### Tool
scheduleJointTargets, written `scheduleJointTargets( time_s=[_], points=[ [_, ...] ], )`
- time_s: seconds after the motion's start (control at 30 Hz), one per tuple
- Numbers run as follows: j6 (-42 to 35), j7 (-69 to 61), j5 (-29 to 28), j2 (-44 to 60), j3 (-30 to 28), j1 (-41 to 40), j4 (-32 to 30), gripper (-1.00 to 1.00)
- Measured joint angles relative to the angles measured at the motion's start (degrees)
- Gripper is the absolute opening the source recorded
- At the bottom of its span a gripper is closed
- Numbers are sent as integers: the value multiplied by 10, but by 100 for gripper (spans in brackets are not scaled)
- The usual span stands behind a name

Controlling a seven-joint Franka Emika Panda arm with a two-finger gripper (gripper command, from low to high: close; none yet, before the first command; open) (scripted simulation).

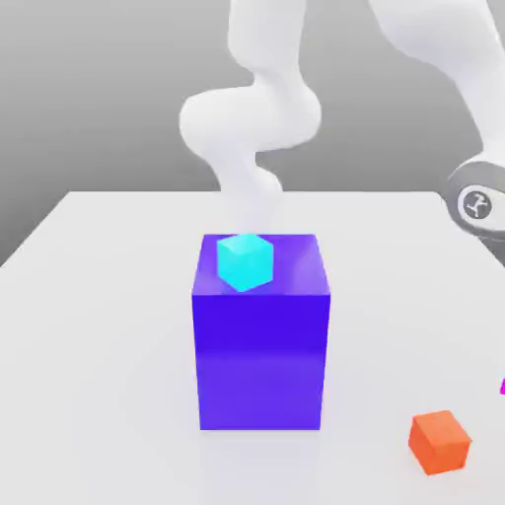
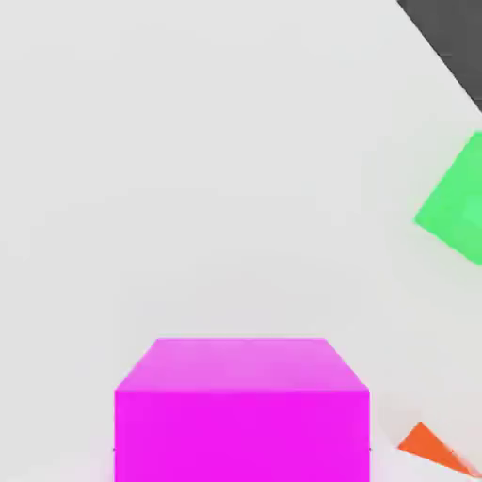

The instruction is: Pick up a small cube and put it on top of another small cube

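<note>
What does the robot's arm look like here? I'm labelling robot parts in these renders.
The smooth white rounded arm is made of thick, bulging tubular segments with a matte plastic look. At the exterior view's right, a round grey joint cap carries a small white logo mark. No cables or sleeves are visible.

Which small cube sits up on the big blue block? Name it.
The cyan cube. It rests on top of the big blue block, while the orange cube sits down on the white table.

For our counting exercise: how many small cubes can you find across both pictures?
4. Cyan cube atop the big blue block; orange cube on the table, exterior view's right; magenta cube close before the hand camera; green cube beyond it. More may be hidden.
</note>
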Motion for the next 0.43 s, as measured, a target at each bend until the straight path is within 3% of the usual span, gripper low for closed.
scheduleJointTargets(
  time_s=[0.2,0.3,0.33,0.43],
  points=[
    [-67,-91,-1,57,-13,-34,125,-100],
    [-38,-97,-13,109,-26,-31,147,-100],
    [-23,-94,-18,127,-31,-28,149,100],
    [-23,-94,-18,127,-31,-28,149,100]
  ],
)
